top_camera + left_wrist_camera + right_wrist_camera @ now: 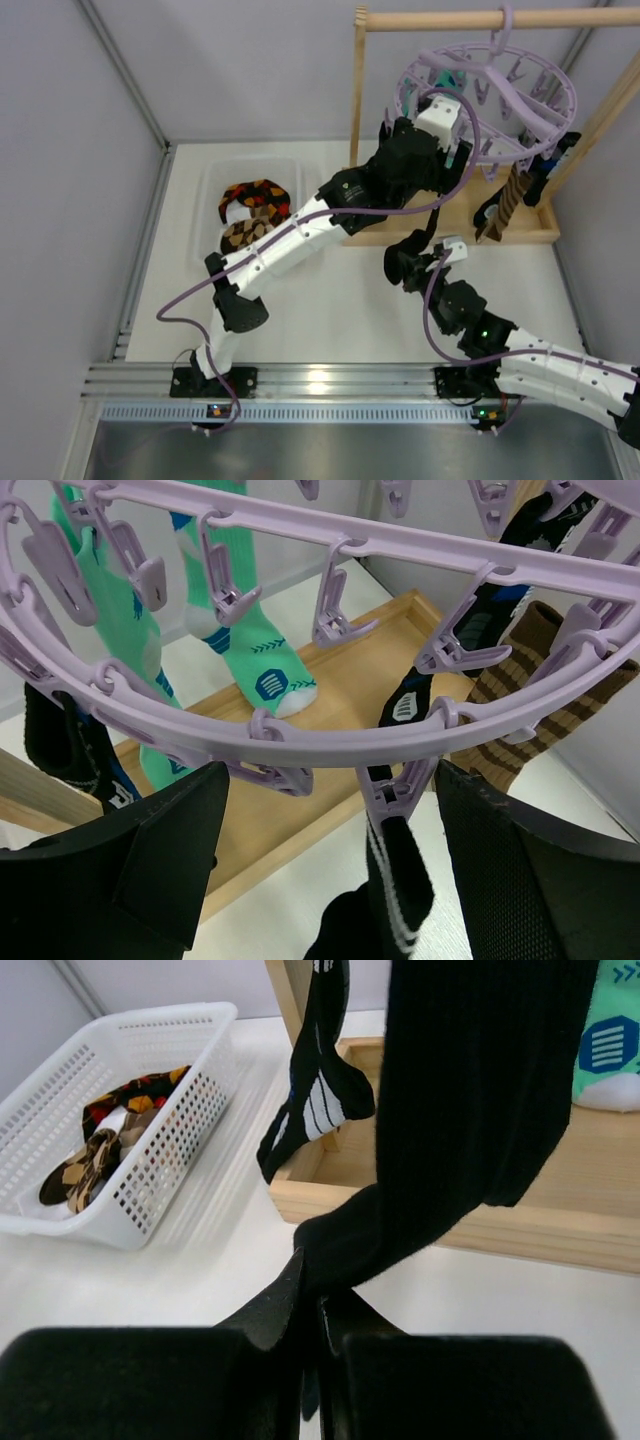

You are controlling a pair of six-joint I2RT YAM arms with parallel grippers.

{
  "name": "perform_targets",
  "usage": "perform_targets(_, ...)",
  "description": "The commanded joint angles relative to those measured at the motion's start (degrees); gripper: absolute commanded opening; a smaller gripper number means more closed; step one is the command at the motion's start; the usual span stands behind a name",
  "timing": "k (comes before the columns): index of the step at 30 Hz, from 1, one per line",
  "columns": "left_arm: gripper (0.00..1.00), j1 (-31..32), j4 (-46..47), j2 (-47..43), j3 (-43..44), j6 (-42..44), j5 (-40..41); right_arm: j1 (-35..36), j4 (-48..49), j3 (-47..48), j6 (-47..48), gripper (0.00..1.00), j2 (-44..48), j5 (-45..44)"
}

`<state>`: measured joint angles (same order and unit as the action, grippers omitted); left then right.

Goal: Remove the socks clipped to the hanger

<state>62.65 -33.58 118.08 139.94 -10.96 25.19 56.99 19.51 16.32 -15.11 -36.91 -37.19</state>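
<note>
The lavender hanger [490,95] hangs by its hook from the wooden rail; its ring [330,735] crosses the left wrist view. Teal patterned socks [250,630], black socks [480,620] and a brown striped sock [530,690] hang from its clips. My left gripper [330,860] is open right under the ring, its fingers [150,860] on either side of a clip [392,792] that holds a black sock with white stripes [400,890]. My right gripper [320,1295] is shut on the toe of that hanging black sock [470,1090], low in front of the frame [405,262].
A white basket [200,1055] with brown-orange argyle socks [90,1150] stands left of the wooden frame, whose base tray [440,228] lies under the hanger. Grey walls close both sides. A metal rail [330,382] runs along the near edge.
</note>
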Motion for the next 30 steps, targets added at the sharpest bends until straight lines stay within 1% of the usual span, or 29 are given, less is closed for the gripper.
perform_targets(1, 0.87, 0.8, 3.26, 0.48, 2.35, 0.06, -1.64, 1.28, -0.87, 3.19, -0.35, 0.0, -0.36, -1.48)
perform_targets(5, 0.85, 0.8, 3.44, 0.92, 2.27, 0.41, -1.55, 1.28, -1.05, 3.81, -0.35, 0.0, -1.41, -1.4)
perform_targets(9, 0.82, 0.8, 3.88, 1.45, 2.27, 0.94, -0.93, 1.63, -0.7, 3.99, -0.53, 0.0, -1.59, -1.13)
perform_targets(11, 0.74, 0.8, 4.75, 1.89, 2.27, 0.85, -1.89, 1.81, -0.7, 3.99, -0.44, 0.0, -1.59, -1.04)
perform_targets(14, 0.68, 0.8, 5.89, 2.41, 2.35, 0.59, -2.78, 1.89, -0.7, 3.99, -0.62, 0.0, -2.12, -1.04)
perform_targets(15, 0.68, 0.8, 6.16, 2.5, 2.36, 0.5, -2.78, 1.81, -0.79, 4.07, -0.62, 0.0, -2.12, -1.04)
perform_targets(21, 0.68, 0.8, 6.6, 2.5, 2.27, -0.02, -4.36, 1.89, -1.05, 3.81, -0.71, 0.0, -2.29, -1.22)
perform_targets(24, 0.76, 0.98, 6.6, 1.8, 1.57, -0.81, -4.45, 1.89, -1.23, 3.81, -0.62, 0.0, -2.29, -1.66)
perform_targets(30, 0.77, 1.42, 6.6, -1.27, -1.07, -3.27, -5.59, 1.89, -1.75, 4.07, -0.18, 0.0, -2.03, -2.27)
